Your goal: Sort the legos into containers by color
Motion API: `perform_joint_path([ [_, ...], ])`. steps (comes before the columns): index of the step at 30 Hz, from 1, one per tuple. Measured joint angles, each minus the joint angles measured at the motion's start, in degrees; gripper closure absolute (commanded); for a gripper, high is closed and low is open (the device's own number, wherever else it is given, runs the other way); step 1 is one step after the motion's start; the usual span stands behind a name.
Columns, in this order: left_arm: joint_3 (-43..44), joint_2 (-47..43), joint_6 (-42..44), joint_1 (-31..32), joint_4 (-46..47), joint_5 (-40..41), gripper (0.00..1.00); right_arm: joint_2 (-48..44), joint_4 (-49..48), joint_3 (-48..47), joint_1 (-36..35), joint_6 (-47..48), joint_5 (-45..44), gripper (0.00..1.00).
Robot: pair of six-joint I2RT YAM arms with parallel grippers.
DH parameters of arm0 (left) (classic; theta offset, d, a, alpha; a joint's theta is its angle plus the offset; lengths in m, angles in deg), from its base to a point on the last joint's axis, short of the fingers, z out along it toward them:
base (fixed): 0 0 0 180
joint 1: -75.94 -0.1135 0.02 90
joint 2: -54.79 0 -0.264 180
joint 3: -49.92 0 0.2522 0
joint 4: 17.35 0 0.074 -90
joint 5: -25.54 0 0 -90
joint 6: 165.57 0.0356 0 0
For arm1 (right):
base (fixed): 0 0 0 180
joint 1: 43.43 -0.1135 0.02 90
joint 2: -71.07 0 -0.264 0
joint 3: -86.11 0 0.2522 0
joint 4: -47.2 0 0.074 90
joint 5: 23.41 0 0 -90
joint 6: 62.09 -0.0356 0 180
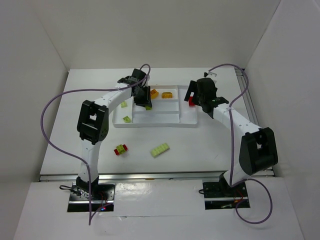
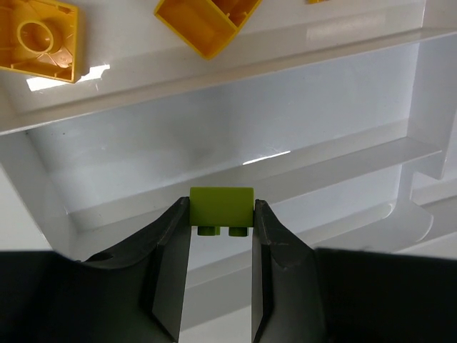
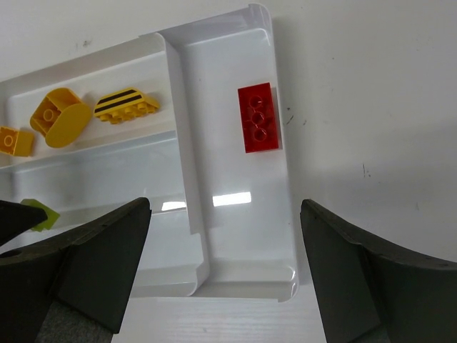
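The left gripper pinches a light green brick between its fingertips, studs pointing back toward the wrist, over a long slot of the white tray; whether the brick touches the slot floor cannot be told. The next slot over holds the yellow pieces: from the right wrist they show as a rounded one, a small orange-yellow one, and a striped yellow brick (black bands across its top). The right gripper stands wide apart and empty above the tray's right end section, where a red brick lies flat, studs down. From above, a light green plate and a red-and-green stack lie on the table in front of the tray, apart from each other, and two more small green pieces sit in the tray's left end.
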State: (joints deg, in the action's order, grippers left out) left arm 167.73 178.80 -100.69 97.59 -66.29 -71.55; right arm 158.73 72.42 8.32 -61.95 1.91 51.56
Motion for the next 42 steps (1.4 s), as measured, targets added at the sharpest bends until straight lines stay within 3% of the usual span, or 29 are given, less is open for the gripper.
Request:
perform_joint_path([
  [3, 0.0, 0.0, -0.3, 0.0, 0.0, 0.3, 0.97, -0.1, 0.0, 0.1, 0.0, 0.0, 0.0, 0.07],
  [4, 0.0, 0.0, -0.3, 0.0, 0.0, 0.6, 0.77, -0.1, 0.0, 0.2, 0.0, 0.0, 0.0, 0.07],
  [6, 0.7, 0.1, -0.3, 0.0, -1.0, 1.3, 0.22, -0.1, 0.0, 0.5, 0.0, 0.0, 0.0, 0.07],
  [7, 1.2, 0.2, -0.2, 0.0, -1.5, 1.7, 0.08, -0.1, 0.0, 0.7, 0.0, 0.0, 0.0, 0.07],
  [8, 1.5, 0.2, -0.1, 0.1, -1.6, 2.0, 0.03, -0.1, 0.1, 0.8, 0.0, 0.0, 0.0, 0.07],
  [17, 1.6, -3.2, -0.5, 1.9, -3.0, 5.8, 0.00, -3.1, 0.7, 1.8, 0.0, 0.2, -0.5, 0.07],
  [24, -3.4, -20.9, -0.6, 2.7, -1.8, 11.5, 0.11, -9.2, 1.5, 5.3, 0.0, 0.6, -0.7, 0.11],
  [27, -7.8, -29.4, -0.6, 2.4, -0.5, 15.1, 0.11, -11.1, 1.9, 7.4, -1.2, 1.4, -0.7, 0.11],
  [32, -19.4, -40.3, -1.8, -0.1, 0.5, 19.0, 0.11, -11.3, 2.6, 9.0, -11.9, 3.6, 0.4, 0.08],
  [38, -32.6, -44.9, -3.6, -2.6, -3.5, 20.7, 0.12, -8.6, 4.4, 9.5, -29.7, 3.9, 0.3, 0.05],
  [42, -41.5, -47.5, -5.8, -2.5, -5.4, 18.4, 0.12, -6.4, 5.7, 10.2, -33.9, 2.4, 0.4, 0.05],
])
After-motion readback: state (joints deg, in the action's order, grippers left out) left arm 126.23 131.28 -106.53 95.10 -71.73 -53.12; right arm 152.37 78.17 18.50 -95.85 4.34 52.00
